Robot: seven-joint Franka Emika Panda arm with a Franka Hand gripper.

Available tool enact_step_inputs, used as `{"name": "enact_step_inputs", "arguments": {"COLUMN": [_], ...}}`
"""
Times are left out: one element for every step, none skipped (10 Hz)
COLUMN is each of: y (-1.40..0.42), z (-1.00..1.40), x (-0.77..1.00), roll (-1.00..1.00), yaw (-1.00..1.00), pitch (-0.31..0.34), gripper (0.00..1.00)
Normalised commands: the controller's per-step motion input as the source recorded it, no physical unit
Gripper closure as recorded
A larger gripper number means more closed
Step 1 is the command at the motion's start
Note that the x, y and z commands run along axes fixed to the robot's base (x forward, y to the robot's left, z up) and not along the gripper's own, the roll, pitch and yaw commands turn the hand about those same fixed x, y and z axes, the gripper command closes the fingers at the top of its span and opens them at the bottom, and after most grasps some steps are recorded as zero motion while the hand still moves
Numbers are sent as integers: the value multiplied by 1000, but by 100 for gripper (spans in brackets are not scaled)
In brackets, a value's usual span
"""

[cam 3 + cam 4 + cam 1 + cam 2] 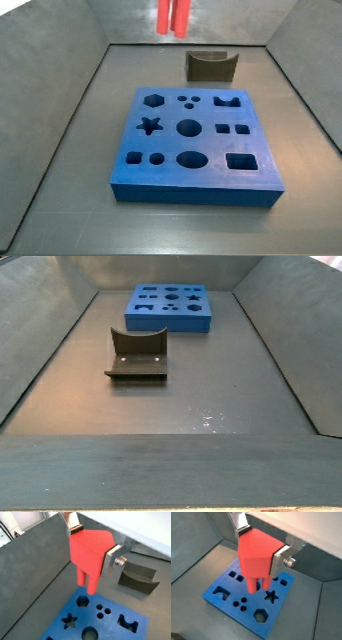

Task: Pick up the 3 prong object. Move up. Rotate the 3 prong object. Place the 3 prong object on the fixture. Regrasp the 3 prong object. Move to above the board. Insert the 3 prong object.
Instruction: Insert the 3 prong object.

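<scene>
My gripper (93, 542) is shut on the 3 prong object (87, 554), a red-orange block, and both wrist views show the silver fingers clamped on its two sides (254, 554). Its prongs point down, well above the blue board (110, 632) with shaped cut-outs (256, 602). In a side view only the red prongs (171, 18) show at the upper edge, high over the far end of the board (201, 178). The dark fixture (138, 577) (210, 66) with its U-shaped notch stands apart on the floor beyond the board. Nothing rests on it.
Grey walls enclose the floor on all sides. In a side view the fixture (136, 356) stands mid-floor with the board (171, 318) behind it near the back wall; my gripper is out of that view.
</scene>
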Motion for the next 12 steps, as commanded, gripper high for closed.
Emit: {"name": "enact_step_inputs", "arguments": {"y": [74,229,306,214,171,149,71,143,83,174,-86,-146], "z": [-337,-540,-586,-557,-560,-531,-497,-377,-409,-300,-269,-480], "x": [37,97,140,103,163,254,354,337,294,226,0,-203], "roll": [0,-123,-206,-177,-140,-117,-83,-151,-51,-129,0,80], "yaw": [-526,-566,-580,-686,-757,-751,-726,-703,-706,-634,0,-363], "pitch": [0,0,-37,-131,-137,-154,-260,-429,-480,-506,-40,0], "gripper": [100,100,100,100,100,100,100,100,100,100,100,100]}}
